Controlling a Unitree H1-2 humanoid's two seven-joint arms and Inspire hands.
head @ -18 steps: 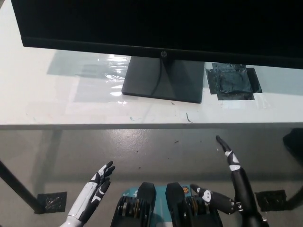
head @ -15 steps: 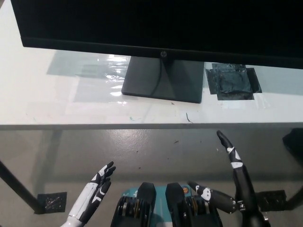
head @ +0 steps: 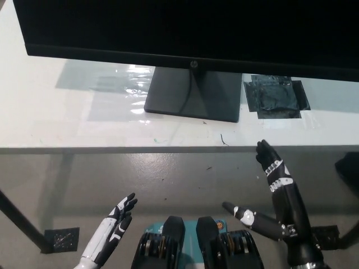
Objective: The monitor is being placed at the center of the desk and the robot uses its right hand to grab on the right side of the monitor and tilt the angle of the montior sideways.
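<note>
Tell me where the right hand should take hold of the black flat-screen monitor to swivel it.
Grip the black flat-screen monitor by its right edge, which lies out of frame, coming up from below right where the open black right hand is; the thin wide panel on a central stand gives leverage there.

Bright, even light; glare streaks the white desk [head: 67, 120] upper left (beside the monitor stand [head: 193, 94]), focus sharp throughout.

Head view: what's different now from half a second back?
The right hand has risen toward the desk edge, open, touching nothing. The left hand stays low and open. The monitor, its stand and the dark patch are unmoved.
</note>
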